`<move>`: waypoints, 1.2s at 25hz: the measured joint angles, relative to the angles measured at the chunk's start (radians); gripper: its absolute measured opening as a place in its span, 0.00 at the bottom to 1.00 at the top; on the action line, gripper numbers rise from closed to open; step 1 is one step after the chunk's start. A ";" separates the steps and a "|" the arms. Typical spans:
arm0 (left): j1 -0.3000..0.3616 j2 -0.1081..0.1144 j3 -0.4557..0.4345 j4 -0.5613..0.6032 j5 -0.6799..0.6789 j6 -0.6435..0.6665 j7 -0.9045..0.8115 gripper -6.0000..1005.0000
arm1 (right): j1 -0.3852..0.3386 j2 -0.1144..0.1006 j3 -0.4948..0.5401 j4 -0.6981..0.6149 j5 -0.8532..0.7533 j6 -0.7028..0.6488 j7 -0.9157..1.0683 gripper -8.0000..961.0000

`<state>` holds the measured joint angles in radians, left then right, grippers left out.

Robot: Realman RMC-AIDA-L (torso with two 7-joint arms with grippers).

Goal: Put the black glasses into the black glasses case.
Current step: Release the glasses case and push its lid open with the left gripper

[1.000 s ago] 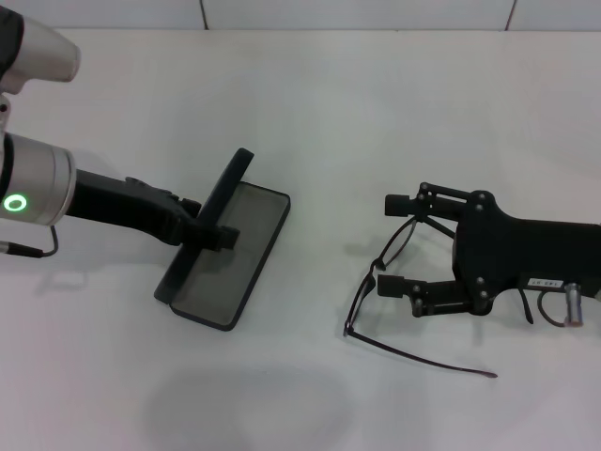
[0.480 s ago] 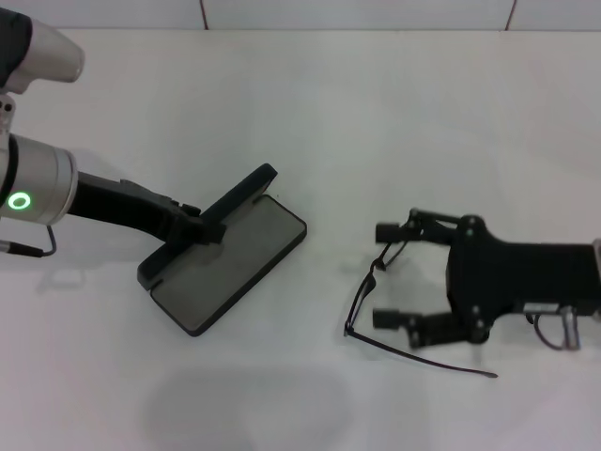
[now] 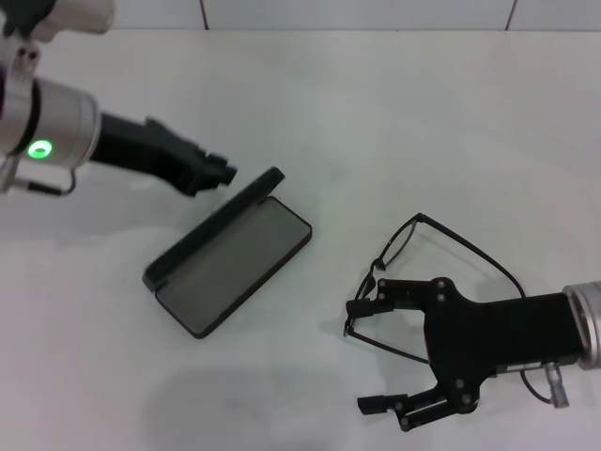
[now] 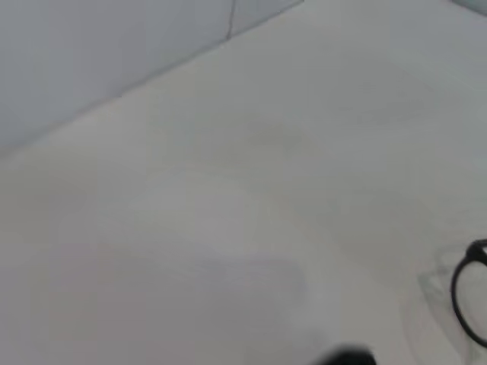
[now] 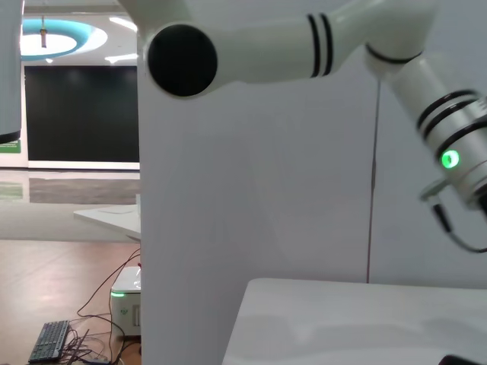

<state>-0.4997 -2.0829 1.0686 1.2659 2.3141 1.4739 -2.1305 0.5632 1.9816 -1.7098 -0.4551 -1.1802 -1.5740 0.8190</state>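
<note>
The black glasses case lies open on the white table, grey lining up, its lid raised along the far-left side. My left gripper hovers just beyond the lid's far end, apart from it. To the right lie the black glasses, unfolded, one temple arm running off to the right. My right gripper is open at the near side of the glasses. Its upper fingertip is over the frame's near corner and nothing is between the fingers. In the left wrist view a black lens rim shows at the edge.
The table's far edge meets a tiled wall. The right wrist view looks level across the table at the white left arm with its green light.
My left gripper has let go of the lid and drawn back toward the far left, and the case has turned and lies open. My right gripper has shifted toward the table's front, uncovering most of the glasses.
</note>
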 joint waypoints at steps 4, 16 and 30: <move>-0.072 0.001 0.004 -0.032 0.003 -0.036 0.097 0.18 | -0.002 0.004 0.000 0.005 -0.001 0.002 0.000 0.89; -0.140 0.014 0.004 -0.056 0.071 0.062 -0.045 0.12 | -0.043 0.008 0.018 0.008 -0.001 0.004 -0.038 0.89; -0.054 -0.003 0.031 -0.005 0.129 0.101 -0.054 0.60 | -0.023 0.006 0.027 0.002 -0.006 0.016 -0.053 0.89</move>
<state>-0.5538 -2.0861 1.0993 1.2608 2.4429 1.5746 -2.1844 0.5402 1.9879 -1.6826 -0.4534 -1.1862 -1.5579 0.7658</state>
